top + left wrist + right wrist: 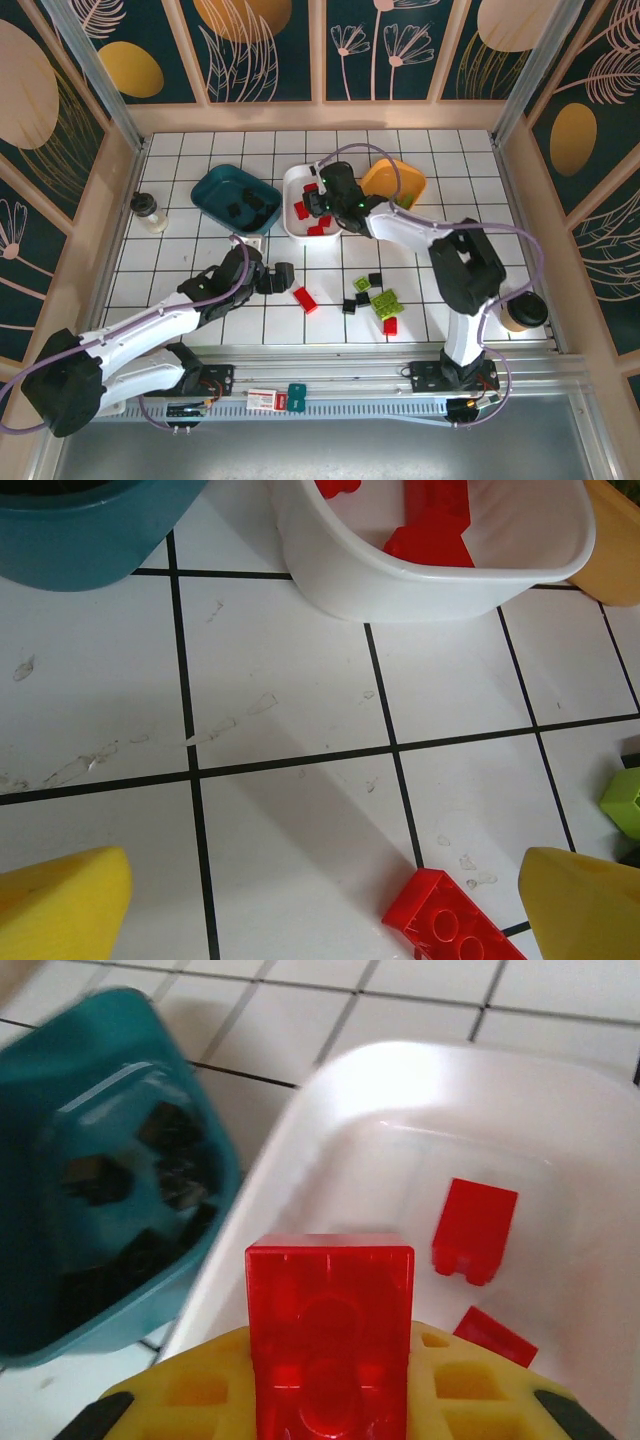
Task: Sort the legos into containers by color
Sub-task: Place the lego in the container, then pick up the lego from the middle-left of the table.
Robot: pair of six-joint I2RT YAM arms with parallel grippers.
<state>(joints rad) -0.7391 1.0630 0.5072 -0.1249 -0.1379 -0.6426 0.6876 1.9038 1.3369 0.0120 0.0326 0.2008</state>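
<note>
My right gripper point(318, 203) hangs over the white tub point(296, 228), shut on a red lego point(330, 1325) that stands between its yellow fingers point(190, 1400). Loose red legos point(475, 1230) lie in the white tub point(400, 1100). Black legos point(165, 1175) lie in the teal tub point(215, 185); the orange tub point(400, 180) stands to the right. My left gripper point(281, 277) is open low over the tiles, its pads point(60, 905) wide apart. A red lego point(452, 922) lies near its right pad. A mixed cluster of green, black and red legos point(375, 298) sits on the table.
A small black-lidded jar point(150, 212) stands at the left and a black-lidded brown cup point(523, 312) at the right edge. A red-and-white card point(262, 399) lies on the front rail. Wooden walls close in the tiled table.
</note>
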